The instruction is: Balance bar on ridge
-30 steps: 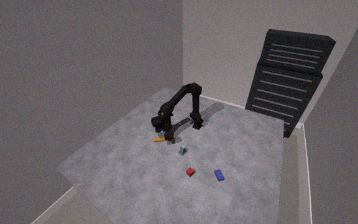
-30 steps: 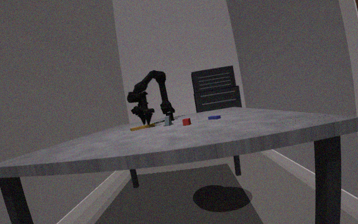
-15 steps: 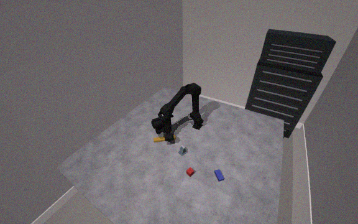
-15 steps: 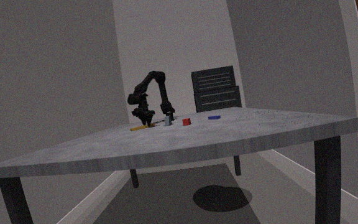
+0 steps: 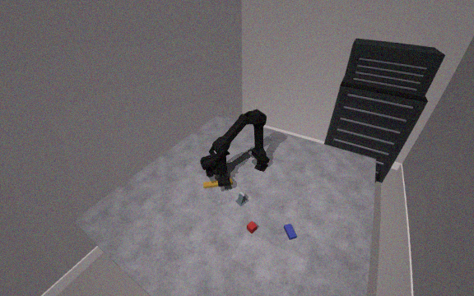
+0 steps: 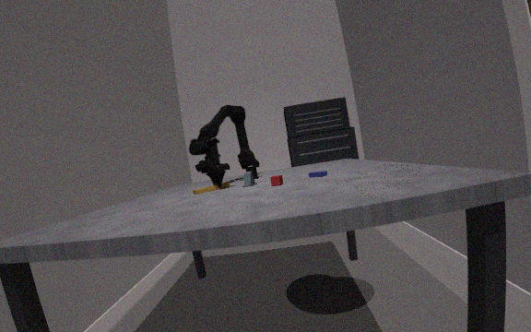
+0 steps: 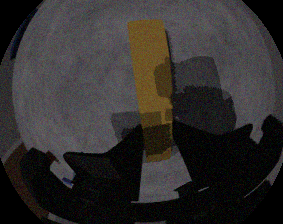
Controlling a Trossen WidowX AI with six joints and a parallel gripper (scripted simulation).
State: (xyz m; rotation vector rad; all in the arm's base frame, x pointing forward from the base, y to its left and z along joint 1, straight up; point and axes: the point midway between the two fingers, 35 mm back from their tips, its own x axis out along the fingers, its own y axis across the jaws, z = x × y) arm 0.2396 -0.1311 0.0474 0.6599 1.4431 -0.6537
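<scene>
The orange-yellow bar (image 5: 211,185) (image 6: 205,190) (image 7: 148,50) lies flat on the table. My gripper (image 5: 225,184) (image 6: 220,185) (image 7: 156,125) is low over it and shut on the bar, one finger against each long side, nearer one end than the other in the wrist view. The small grey-blue ridge (image 5: 241,199) (image 6: 248,179) stands on the table a short way to the right of the gripper in the top and exterior views, with nothing on it. The ridge does not show in the wrist view.
A red cube (image 5: 252,227) (image 6: 277,180) lies on the table (image 5: 171,230) (image 6: 155,226) beyond the ridge. A blue block (image 5: 290,231) (image 6: 318,174) lies flat farther right. A dark drawer cabinet (image 5: 378,107) (image 6: 322,134) stands behind the table.
</scene>
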